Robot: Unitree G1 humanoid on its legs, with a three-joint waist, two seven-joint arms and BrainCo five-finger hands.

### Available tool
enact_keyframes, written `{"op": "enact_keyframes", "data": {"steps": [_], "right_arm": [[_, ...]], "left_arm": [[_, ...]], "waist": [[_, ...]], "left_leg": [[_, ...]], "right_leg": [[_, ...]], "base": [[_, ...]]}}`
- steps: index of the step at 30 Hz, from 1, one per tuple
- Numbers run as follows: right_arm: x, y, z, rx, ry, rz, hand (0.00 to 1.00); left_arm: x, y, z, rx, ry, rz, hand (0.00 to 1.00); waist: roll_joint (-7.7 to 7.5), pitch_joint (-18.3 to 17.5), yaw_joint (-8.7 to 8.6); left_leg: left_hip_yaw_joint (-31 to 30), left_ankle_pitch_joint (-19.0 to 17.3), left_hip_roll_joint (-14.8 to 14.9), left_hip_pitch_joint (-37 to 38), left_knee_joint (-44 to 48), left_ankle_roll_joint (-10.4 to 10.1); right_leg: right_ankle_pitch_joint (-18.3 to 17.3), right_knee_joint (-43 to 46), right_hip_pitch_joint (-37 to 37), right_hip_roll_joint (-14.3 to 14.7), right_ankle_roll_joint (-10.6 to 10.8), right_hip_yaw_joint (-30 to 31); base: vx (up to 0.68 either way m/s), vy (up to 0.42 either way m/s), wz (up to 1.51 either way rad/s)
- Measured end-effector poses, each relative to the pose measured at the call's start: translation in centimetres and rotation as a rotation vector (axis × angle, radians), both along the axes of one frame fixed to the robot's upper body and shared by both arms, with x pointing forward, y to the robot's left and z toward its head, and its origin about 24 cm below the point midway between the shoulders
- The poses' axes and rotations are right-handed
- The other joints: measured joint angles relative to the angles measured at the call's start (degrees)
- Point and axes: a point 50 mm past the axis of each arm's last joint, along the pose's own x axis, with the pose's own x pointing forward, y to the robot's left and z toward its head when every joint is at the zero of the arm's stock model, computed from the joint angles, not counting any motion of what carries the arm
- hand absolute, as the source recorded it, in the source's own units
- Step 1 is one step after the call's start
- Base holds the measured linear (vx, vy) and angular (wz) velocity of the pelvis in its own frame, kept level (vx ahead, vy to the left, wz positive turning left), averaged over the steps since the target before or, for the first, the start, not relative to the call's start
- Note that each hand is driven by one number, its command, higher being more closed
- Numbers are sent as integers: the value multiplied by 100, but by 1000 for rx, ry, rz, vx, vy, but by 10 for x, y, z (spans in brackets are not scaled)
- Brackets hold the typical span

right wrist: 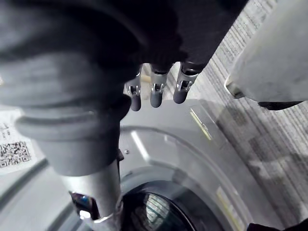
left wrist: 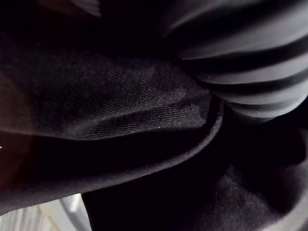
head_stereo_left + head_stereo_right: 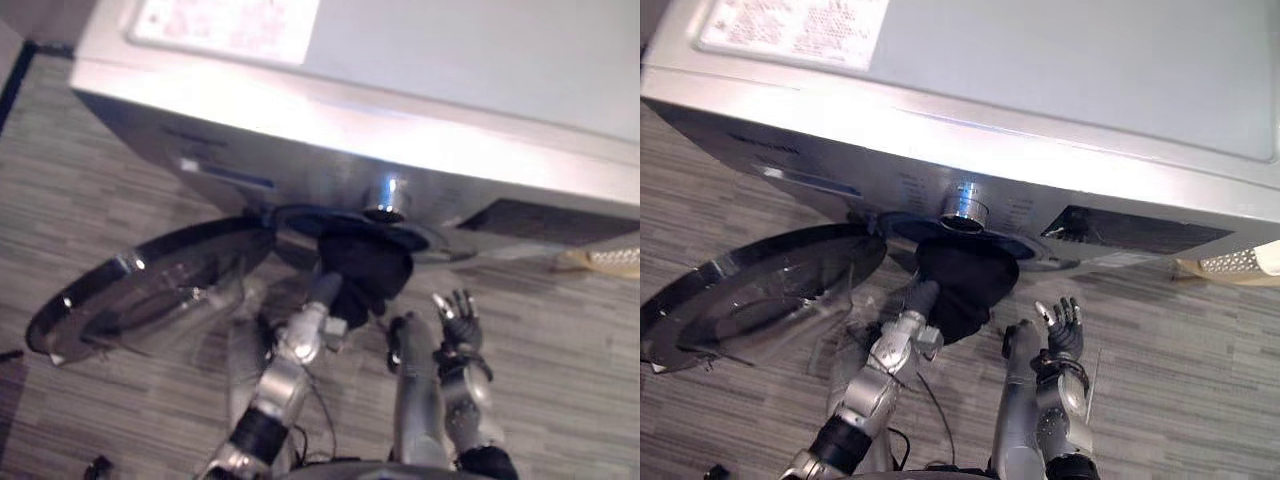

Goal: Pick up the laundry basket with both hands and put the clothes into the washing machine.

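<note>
A silver front-loading washing machine stands before me with its round glass door swung open to the left. A black garment hangs out of the drum opening under the chrome dial. My left arm reaches up into that garment, and my left hand is buried in the black cloth. To the right of the garment my right hand is raised in front of the machine, open and holding nothing, its fingers straight.
A pale perforated laundry basket lies on the floor at the far right, beside the machine's front. Grey striped flooring stretches out on both sides. The open door takes up the floor space on my left.
</note>
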Motion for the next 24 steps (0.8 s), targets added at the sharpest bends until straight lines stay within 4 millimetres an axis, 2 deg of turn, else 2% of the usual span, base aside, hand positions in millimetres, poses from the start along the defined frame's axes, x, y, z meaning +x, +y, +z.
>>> {"op": "enact_keyframes", "data": {"steps": [4,7,9,11,12,13,14,18,20,24], "right_arm": [[6,3,16,17,-74,-25,0],[8,6,26,34,-121,-44,0],[9,7,32,35,-148,-45,0],[12,10,36,33,-169,-32,0],[13,13,37,36,-174,-25,0],[13,13,39,34,-186,-23,0],[13,13,41,34,-192,-22,0],[12,11,44,27,-224,-20,0],[10,11,42,25,-224,-8,0],[4,8,37,50,-219,-11,0]], "left_arm": [[28,-1,29,21,-84,63,100],[50,10,51,10,-125,161,100],[64,23,67,-14,-148,241,100],[82,45,88,-31,-179,342,100],[91,60,100,-42,-193,395,100],[101,77,124,-60,-232,440,100],[104,84,135,-66,-253,455,100],[114,109,208,-107,-405,501,100],[112,107,227,-174,-460,476,100],[109,101,259,-188,-532,410,100]], "waist": [[-80,57,-29],[-105,68,-75],[-147,90,-102],[-204,121,-166],[-211,124,-234],[-261,151,-337],[-294,166,-366],[-329,181,-492],[-366,200,-502],[-407,219,-534]], "left_leg": [[-4,-84,120,-473,294,8],[43,-159,300,-829,468,24],[160,-182,409,-982,520,31],[263,-228,570,-1140,589,18],[271,-261,665,-1245,641,20],[320,-274,717,-1342,658,23],[363,-278,748,-1372,659,30],[392,-288,829,-1663,703,48],[418,-288,854,-1691,707,49],[484,-288,879,-1752,652,51]], "right_leg": [[8,186,-525,125,-7,135],[84,209,-932,305,-22,237],[182,192,-1199,423,-14,360],[291,147,-1459,595,-20,468],[342,117,-1569,685,-4,482],[382,87,-1696,720,-14,510],[410,78,-1759,742,-18,537],[503,1,-2043,831,3,573],[512,-8,-2081,847,0,584],[605,-124,-2189,879,-32,607]], "base": [[-49,-5,-23],[-17,10,-41],[16,7,-45],[24,1,-55],[33,24,-52],[23,25,-40],[6,21,-29],[1,30,-18],[17,32,-8],[-6,34,-9]]}}
